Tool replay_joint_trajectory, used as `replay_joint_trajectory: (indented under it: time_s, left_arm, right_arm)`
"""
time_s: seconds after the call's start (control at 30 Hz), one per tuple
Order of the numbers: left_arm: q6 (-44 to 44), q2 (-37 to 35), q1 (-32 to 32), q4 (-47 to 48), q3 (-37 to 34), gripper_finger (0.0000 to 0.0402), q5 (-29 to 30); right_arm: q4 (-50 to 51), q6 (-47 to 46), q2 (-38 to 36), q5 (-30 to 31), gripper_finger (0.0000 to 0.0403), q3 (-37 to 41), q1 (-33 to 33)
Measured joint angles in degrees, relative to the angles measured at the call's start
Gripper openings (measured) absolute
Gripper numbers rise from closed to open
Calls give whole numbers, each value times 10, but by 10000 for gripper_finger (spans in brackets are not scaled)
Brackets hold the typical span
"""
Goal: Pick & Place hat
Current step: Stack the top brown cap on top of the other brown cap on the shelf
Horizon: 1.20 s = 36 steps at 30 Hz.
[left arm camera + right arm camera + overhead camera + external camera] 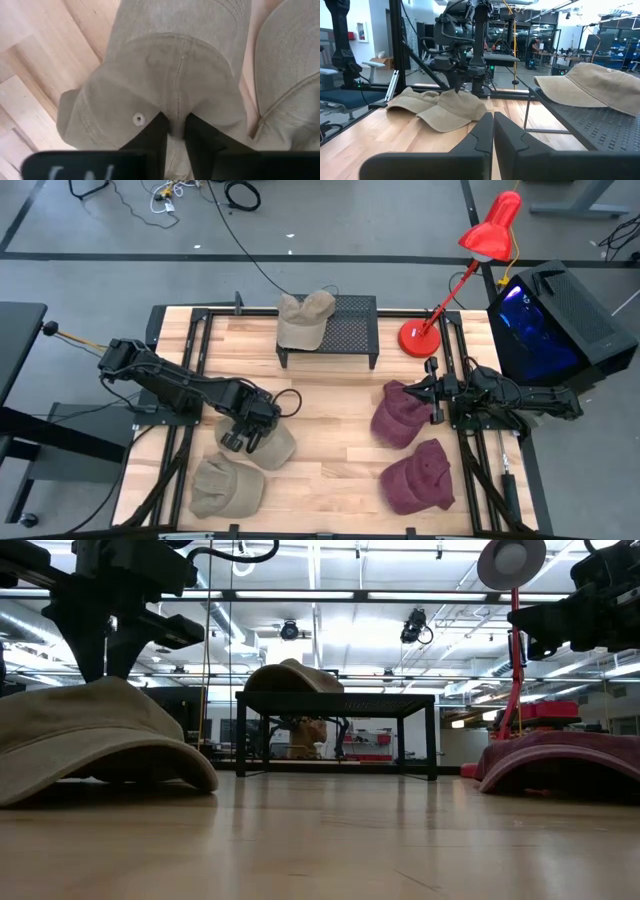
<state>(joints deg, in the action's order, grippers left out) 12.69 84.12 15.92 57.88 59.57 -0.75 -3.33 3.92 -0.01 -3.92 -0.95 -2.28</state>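
L claw (240, 439) is down on the tan hat (268, 442) at front-left of the worktop (330, 470), fingers (152, 137) pinched on a fold of fabric at the crown, just beside a stitched eyelet; so gripping the hat, which sits on the wood. Low view shows it flat w/ brim on the surface, L arm coming down onto it from above. 2nd tan hat (226, 486) lies just beside it, nearer the front-left corner; the two look touching or slightly overlapped, can't tell which. Toward the middle back: black mesh rack (345, 330) w/ a 3rd tan hat (303, 319) sitting on its left part, brim hanging over the front edge. Right of centre: two maroon hats, one (398, 416) mid-worktop, other (420, 476) nearer the front edge, close to each other but apart. Red desk lamp (490, 227) has its base at back-right of the worktop, head tilted out over the back edge. R claw (432, 392) waits at the right side, just beside the mid maroon hat, fingers (475, 142) closed together, nothing between them, pointing across toward the L arm. Black box w/ blue glow (550, 320) sits off the worktop at far right.
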Motion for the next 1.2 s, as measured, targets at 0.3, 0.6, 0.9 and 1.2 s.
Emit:
replay_joint_trajectory:
  time_s: [0.3,0.6,0.9,1.2]
  left_arm:
    - [0,0,0,0,0,10,-6]
    - [0,-1,0,28,46,7,-6]
    - [1,-1,0,141,131,6,-6]
    - [14,-2,-6,237,255,6,6]
  right_arm:
    - [0,0,0,0,16,0,0]
    - [0,0,0,0,16,0,0]
    - [0,0,0,0,16,0,0]
    - [0,0,0,0,16,0,0]
